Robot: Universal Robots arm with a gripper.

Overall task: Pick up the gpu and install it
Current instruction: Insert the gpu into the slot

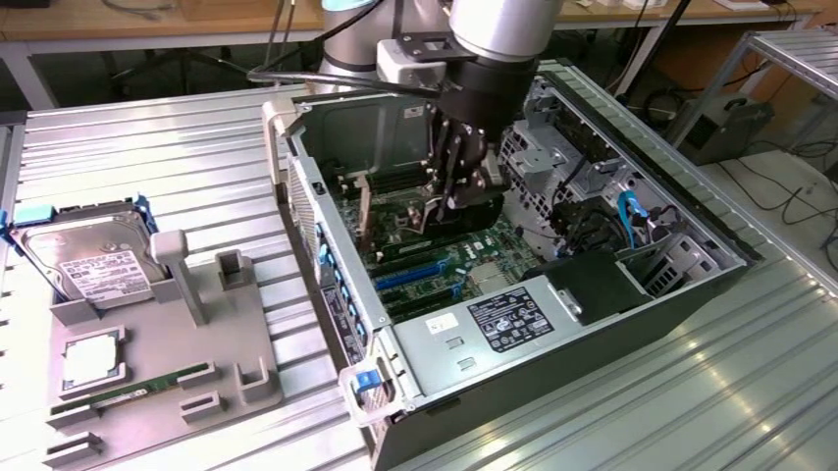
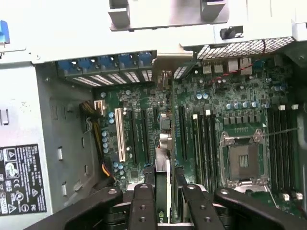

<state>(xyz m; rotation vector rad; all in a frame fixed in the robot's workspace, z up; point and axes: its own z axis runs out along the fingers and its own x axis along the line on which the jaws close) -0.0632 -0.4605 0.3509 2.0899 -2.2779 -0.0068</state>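
One gripper (image 1: pixel 456 191) is down inside the open case (image 1: pixel 654 324), fingers (image 2: pixel 143 203) clamped on the gpu (image 2: pixel 163 143). The card stands edge-on over the motherboard (image 2: pixel 240 105) slots (seated or just above, can't tell). Hard drive (image 1: pixel 92 270) and RAM stick (image 1: pixel 131 386) sit on the tray (image 1: pixel 177 343) at the exterior view's left.

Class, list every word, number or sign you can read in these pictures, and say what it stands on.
Black label inside the computer case: print too small to read.
White label on the hard drive: blurred, unreadable.
The gpu in the pincer: "nv" visible.
Nothing else can be quoted.
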